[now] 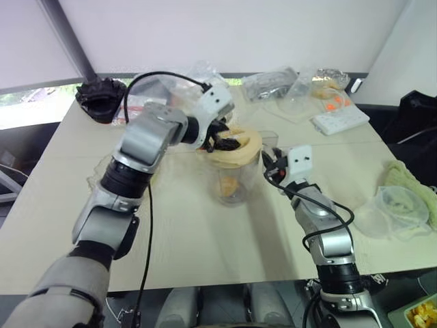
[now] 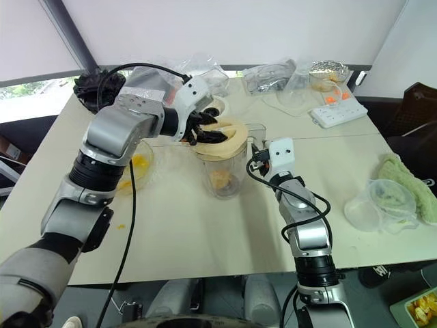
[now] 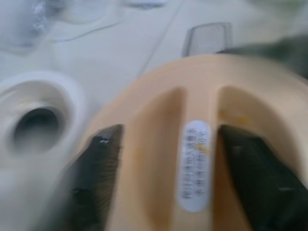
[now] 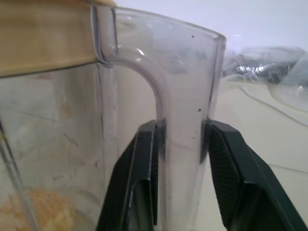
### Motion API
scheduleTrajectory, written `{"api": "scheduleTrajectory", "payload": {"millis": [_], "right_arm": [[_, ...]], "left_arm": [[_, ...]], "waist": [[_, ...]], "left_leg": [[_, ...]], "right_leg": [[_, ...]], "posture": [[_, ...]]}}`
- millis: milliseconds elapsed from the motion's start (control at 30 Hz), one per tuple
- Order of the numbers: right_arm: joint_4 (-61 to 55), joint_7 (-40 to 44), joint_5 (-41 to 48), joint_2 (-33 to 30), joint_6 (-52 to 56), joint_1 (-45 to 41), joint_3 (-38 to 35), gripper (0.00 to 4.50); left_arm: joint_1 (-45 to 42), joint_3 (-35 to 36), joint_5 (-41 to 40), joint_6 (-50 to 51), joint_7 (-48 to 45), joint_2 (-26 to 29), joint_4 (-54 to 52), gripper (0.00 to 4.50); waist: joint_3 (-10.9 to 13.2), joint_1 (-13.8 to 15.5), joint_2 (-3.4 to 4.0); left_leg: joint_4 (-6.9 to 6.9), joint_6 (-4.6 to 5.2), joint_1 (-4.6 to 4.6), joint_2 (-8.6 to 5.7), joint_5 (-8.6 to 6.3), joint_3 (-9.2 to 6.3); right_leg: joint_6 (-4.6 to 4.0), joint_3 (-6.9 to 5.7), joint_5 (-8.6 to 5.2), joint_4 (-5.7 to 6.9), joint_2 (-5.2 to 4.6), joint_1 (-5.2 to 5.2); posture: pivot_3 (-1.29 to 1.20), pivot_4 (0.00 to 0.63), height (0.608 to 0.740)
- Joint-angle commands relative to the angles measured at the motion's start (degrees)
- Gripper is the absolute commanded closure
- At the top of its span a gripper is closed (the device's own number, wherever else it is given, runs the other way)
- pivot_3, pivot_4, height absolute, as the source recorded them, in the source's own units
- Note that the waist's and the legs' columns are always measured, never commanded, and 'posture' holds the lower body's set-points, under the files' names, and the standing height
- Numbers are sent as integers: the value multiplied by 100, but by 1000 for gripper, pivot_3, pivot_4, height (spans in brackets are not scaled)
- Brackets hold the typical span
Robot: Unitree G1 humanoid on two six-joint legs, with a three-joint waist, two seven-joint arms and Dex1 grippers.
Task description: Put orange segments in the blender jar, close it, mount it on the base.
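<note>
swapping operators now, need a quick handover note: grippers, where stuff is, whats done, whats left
Left gripper: open, fingers on either side of the ridge on the lid.
Right gripper: shut on the jar's handle, steadying the jar.
Orange segments: at the bottom of the jar.
Lid: sits on the jar; whether it is locked is not visible.
Base: on the table just behind the jar.
Done: segments in, lid on.
Left: confirm the lid is tight, mount the jar on the base.

Near tabletop (image 1: 205, 246) in front of blender jar (image 1: 231, 179) open; far edge crowded by plastic bags (image 1: 273, 83), power strip (image 1: 340, 120); base (image 2: 213, 107) behind jar.
</note>
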Motion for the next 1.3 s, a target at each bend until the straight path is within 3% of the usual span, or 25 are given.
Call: {"api": "scheduleTrajectory", "payload": {"millis": [33, 200, 367, 700, 867, 1033, 1167, 1300], "right_arm": [[-331, 62, 10, -2, -272, -148, 2, 3536], [-316, 67, 20, 12, -273, -68, -5, 3536], [-308, 61, 40, 44, -277, -13, 7, 3536], [-233, 73, 63, 58, -321, 12, -22, 3536], [-222, 82, 71, 61, -326, 18, -42, 3536], [-331, 83, 150, 27, -237, -2, -160, 3536], [-695, 3, 403, 0, 80, -13, -429, 3536], [-1125, -58, 644, -61, 481, -23, -691, 3536]], "left_arm": [[334, -52, 99, 113, 385, 4, 220, 53], [259, 606, -256, 58, 661, -239, 121, 53], [275, 1061, -588, -10, 958, -459, 10, 53], [188, 2401, -1378, -214, 1873, -962, -202, 53], [363, 2346, -1156, -1100, 1962, -599, -160, 53], [582, 2511, -1197, -1320, 2143, -266, -186, 53], [1243, 2407, -1202, -1490, 2009, 97, -789, 53], [1826, 2341, -1266, -1529, 2093, 116, -1376, 53]], "waist": [[3, 6, -5], [24, 5, -16], [27, 12, -16], [81, -6, -26], [92, -14, -38], [95, -1, -43], [99, -7, -41], [101, 59, -45]], "left_leg": [[0, 0, -1, -1, 0, 0], [0, -1, -14, -2, 0, -1], [4, -15, -95, -6, 10, 1], [-8, -22, -99, -8, 13, 1], [-12, -48, -98, -8, 28, 2], [-19, -62, -98, -7, 36, -1], [-24, -62, -99, -7, 37, 1], [-38, -73, -126, -7, 44, -3]], "right_leg": [[0, 0, -1, 0, 0, 0], [-2, 0, -2, -1, -3, -12], [-6, 0, 29, 12, -1, -96], [-6, -1, 29, 12, 2, -104], [-9, 0, 32, 13, 3, -105], [-15, -2, 36, 14, 4, -108], [-16, 0, 37, 14, 4, -113], [-19, -1, 38, 17, 1, -143]], "posture": [[0, 150, 740], [0, 150, 740], [0, 150, 740], [0, 150, 740], [0, 150, 740], [0, 150, 740], [0, 150, 740], [0, 150, 740]]}}
